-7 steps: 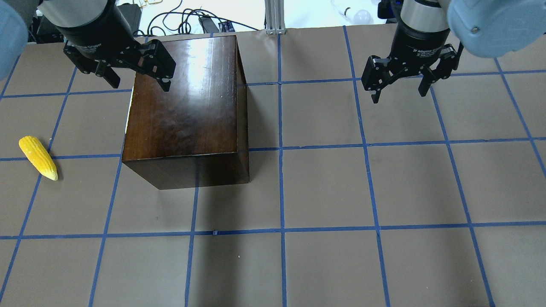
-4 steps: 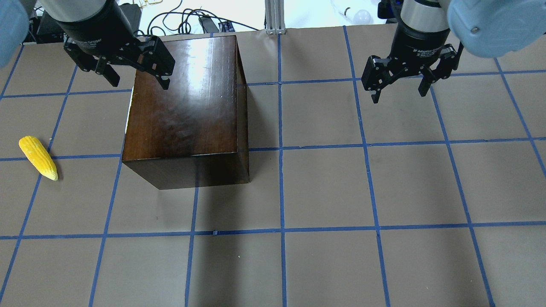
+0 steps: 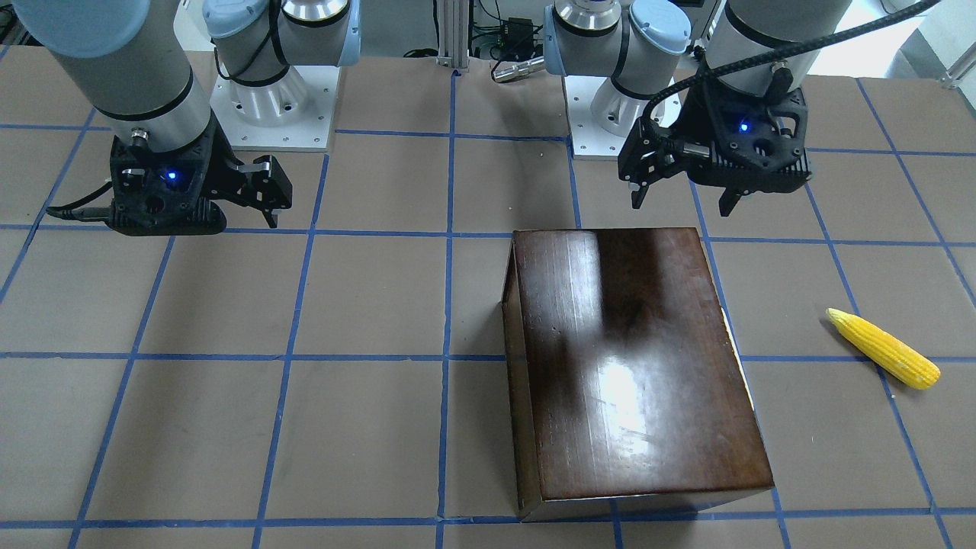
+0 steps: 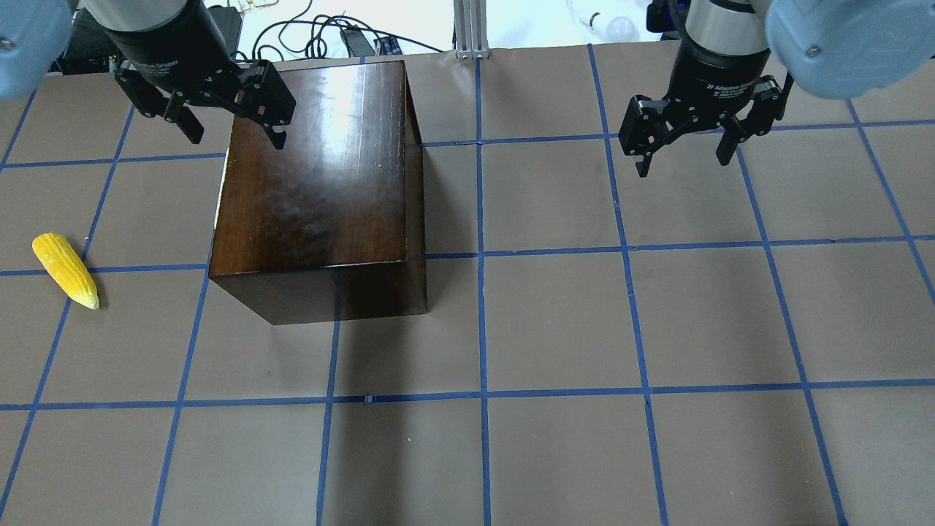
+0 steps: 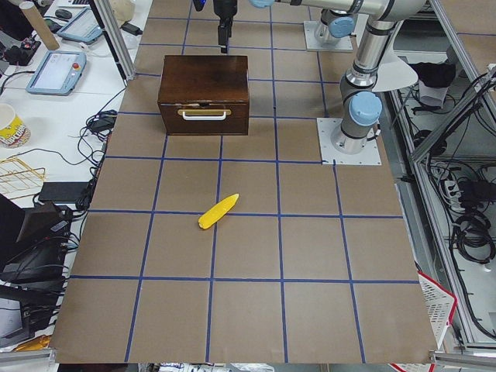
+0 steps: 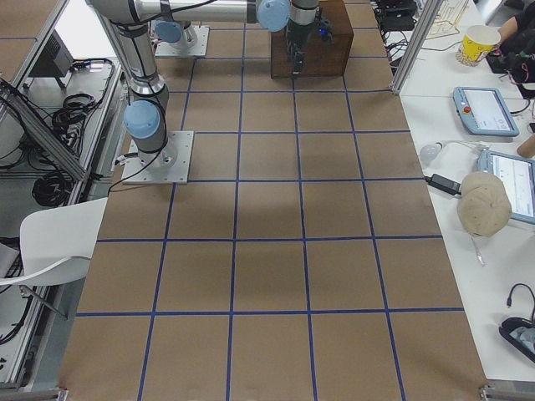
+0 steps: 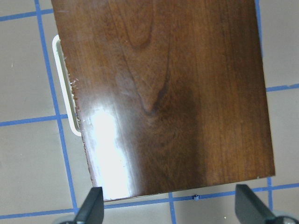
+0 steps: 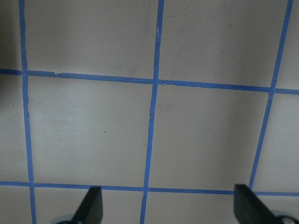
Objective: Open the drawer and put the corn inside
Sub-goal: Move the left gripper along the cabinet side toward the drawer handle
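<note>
Brown paper gridded with blue tape covers the table [image 4: 555, 321], and judging by how things lie, nearly the whole job is ahead. The dark wooden cabinet [image 4: 314, 197] stands on the robot's left half. Its drawer [image 5: 203, 122] is shut, with the front panel flush with the box in the exterior left view. The pale bar handle [image 5: 204, 114] is untouched; in the left wrist view it shows as a cream strip along the cabinet's side.

The corn [image 4: 66, 270] lies on the table well apart from the cabinet, out on the side the drawer front faces. Nothing is touching it.

The left pincer [image 4: 235, 137] hangs above the cabinet's edge nearest the robot's base, toward the handle-side corner. Its jaws are spread wide and hold nothing. The right pincer [image 4: 684, 165] hovers over bare table well apart from both cabinet and corn, likewise spread wide and empty.

Nothing of the task looks done yet. What is left is to bring a pincer down to the handle, take hold and draw the drawer out. The corn must then be picked up and laid in the tray. The left pincer seems the better placed for the handle, since both handle and corn sit on its side. It is well above handle level, however, and would have to come round the cabinet's side.
</note>
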